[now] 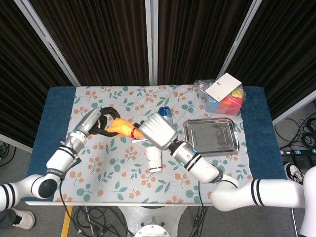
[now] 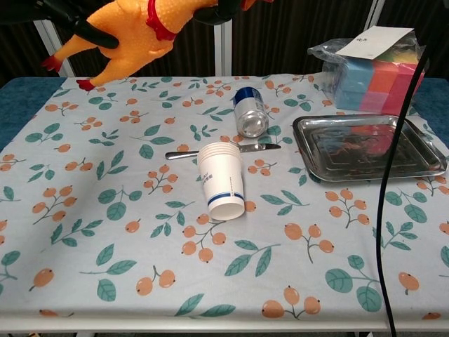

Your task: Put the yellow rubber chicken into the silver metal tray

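Observation:
The yellow rubber chicken (image 1: pixel 120 127) (image 2: pixel 130 35), with a red collar and red feet, hangs in the air over the table's far left part. My left hand (image 1: pixel 97 123) curls its black fingers (image 2: pixel 95 33) around the chicken's body near the legs. My right hand (image 1: pixel 157 131) covers the head end, and its dark fingers (image 2: pixel 221 10) close by the neck in the chest view. The silver metal tray (image 1: pixel 212 137) (image 2: pixel 365 147) lies on the table to the right, with nothing in it.
A stack of white paper cups (image 1: pixel 153 159) (image 2: pixel 223 181) lies on its side mid-table. Behind it are a knife (image 2: pixel 217 150) and a blue can (image 1: pixel 164 112) (image 2: pixel 251 112). A bag of coloured blocks (image 1: pixel 224 96) (image 2: pixel 375 67) stands behind the tray.

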`<state>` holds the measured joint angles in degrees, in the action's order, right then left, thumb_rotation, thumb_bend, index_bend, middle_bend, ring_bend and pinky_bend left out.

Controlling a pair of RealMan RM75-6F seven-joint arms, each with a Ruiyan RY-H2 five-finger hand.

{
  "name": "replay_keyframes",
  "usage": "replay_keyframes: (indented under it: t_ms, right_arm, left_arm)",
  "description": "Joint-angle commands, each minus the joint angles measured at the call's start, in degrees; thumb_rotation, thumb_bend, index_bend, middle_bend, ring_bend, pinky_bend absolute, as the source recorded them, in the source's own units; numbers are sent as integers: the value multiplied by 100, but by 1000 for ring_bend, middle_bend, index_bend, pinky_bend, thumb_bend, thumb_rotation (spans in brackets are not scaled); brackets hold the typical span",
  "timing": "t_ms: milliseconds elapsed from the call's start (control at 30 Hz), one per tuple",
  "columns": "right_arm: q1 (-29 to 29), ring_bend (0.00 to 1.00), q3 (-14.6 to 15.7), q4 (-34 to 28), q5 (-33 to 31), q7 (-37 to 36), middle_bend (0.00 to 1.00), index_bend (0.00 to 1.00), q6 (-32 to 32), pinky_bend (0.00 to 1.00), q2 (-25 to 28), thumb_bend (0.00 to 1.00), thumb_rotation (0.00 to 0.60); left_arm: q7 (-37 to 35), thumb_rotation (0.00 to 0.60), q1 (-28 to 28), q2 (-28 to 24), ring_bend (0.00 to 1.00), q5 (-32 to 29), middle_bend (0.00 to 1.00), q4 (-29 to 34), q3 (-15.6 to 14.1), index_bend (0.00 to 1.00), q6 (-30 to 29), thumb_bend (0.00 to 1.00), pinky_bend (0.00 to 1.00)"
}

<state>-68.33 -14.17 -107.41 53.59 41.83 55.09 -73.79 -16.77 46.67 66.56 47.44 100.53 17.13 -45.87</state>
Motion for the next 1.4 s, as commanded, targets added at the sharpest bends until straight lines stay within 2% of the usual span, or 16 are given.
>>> replay_keyframes:
  t_ms: [33,167,200,233,267,300,400,467,533,700,967,1100,1400]
  right_arm:
    - [15,757,15,22,38,-48,742,836,22,1000,-8,844,600]
    - [24,757,28,115,93,-114,742,837,42,1000,-41,844,600]
    - [26,757,34,134,108,-127,742,838,43,1000,-50,844,600]
    - [26,757,38,158,123,-141,742,838,42,1000,-62,844,600]
    - [23,757,42,203,140,-158,743,838,36,1000,-77,844,600]
    - [18,757,45,235,150,-168,743,839,28,1000,-89,844,600]
    - [-3,758,46,364,174,-190,744,840,9,1000,-137,843,600]
    - [-19,758,40,444,166,-199,744,841,0,1000,-170,844,600]
    - [-32,758,36,510,158,-200,744,842,0,1000,-204,843,600]
    - [-66,758,25,648,143,-187,744,843,9,1000,-289,844,600]
    - [-93,759,-8,677,178,-311,745,845,-40,1000,-363,843,600]
    - [-99,759,-5,693,152,-346,745,846,-79,1000,-367,844,600]
    - [57,759,162,666,169,-459,745,846,-160,1000,-124,844,600]
  left_arm:
    - [37,600,-3,37,851,-67,988,5,30,933,-32,780,724]
    - [59,600,-72,50,868,-13,996,58,48,950,-114,796,734]
    - [58,600,-100,63,849,32,975,75,50,923,-160,794,733]
    - [37,600,-131,62,804,94,925,108,47,851,-167,785,727]
    - [-31,600,-169,23,739,172,851,167,40,754,-95,764,710]
    - [-98,599,-191,-22,636,226,735,209,42,622,-9,726,666]
    - [-410,583,-273,-135,331,500,401,277,97,332,240,599,458]
    - [-614,571,-336,-164,197,726,260,265,142,247,323,526,340]
    - [-742,565,-395,-155,120,925,168,238,165,207,312,445,274]
    - [-925,560,-475,-146,96,1255,132,218,179,189,294,330,233]
    - [-706,599,-424,2,72,1389,82,96,98,184,215,315,229]
    - [-507,600,-412,107,51,1441,45,19,61,166,58,287,214]
    - [135,600,-563,26,20,1461,43,-12,-93,163,-426,238,188]
